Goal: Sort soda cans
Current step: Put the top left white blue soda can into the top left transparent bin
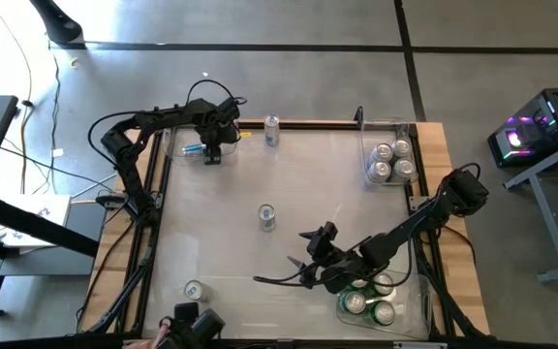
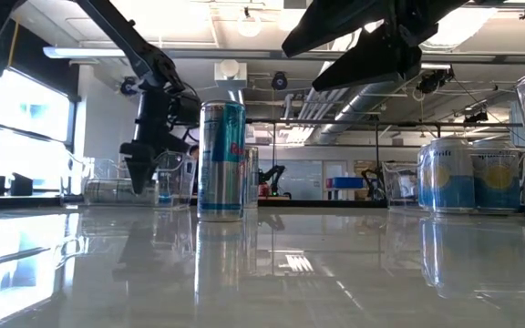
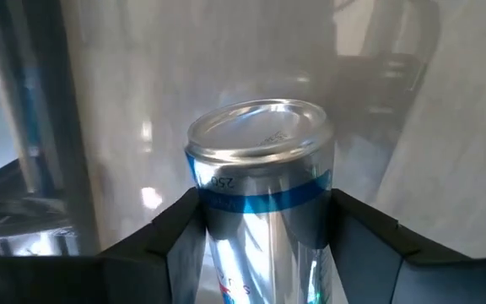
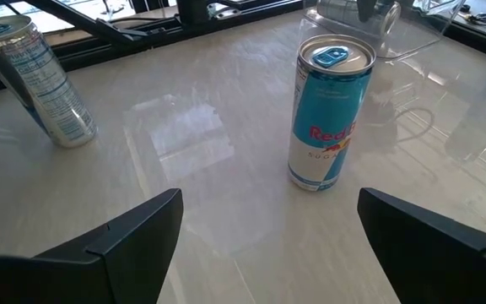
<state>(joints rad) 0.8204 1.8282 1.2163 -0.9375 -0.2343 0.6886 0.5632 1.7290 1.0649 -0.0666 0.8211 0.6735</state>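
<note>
table [image 1: 211, 271] w/ clear bins at the corners, sort looks partly done, going by how the cans lie. far right bin [image 1: 365, 145] holds 4 silver-white cans [image 1: 392, 161] upright. near right bin [image 1: 417, 312] has the green cans [image 1: 366, 302], looks like 4, arm partly covers them so can't be sure. far left bin [image 1: 170, 145] has 1 blue can [image 1: 193, 149] lying on its side, w/ left gripper [image 1: 211, 155] right over that bin; wrist view shows its fingers [image 3: 180, 232] either side of a blue-banded can [image 3: 260, 181], touching or nearly so, half closed, can't tell if it's gripping or letting go. so that can is at its bin but not clearly dropped. left to do, i reckon: 3 loose cans on the open table, 1 mid-table [image 1: 266, 217], 1 at the far edge [image 1: 272, 130], 1 near left corner [image 1: 194, 290]. right gripper [image 1: 310, 264] sits low over the table near the green bin, jaws spread wide, empty, facing the mid-table can [image 4: 327, 114], prob the next pick.
</note>
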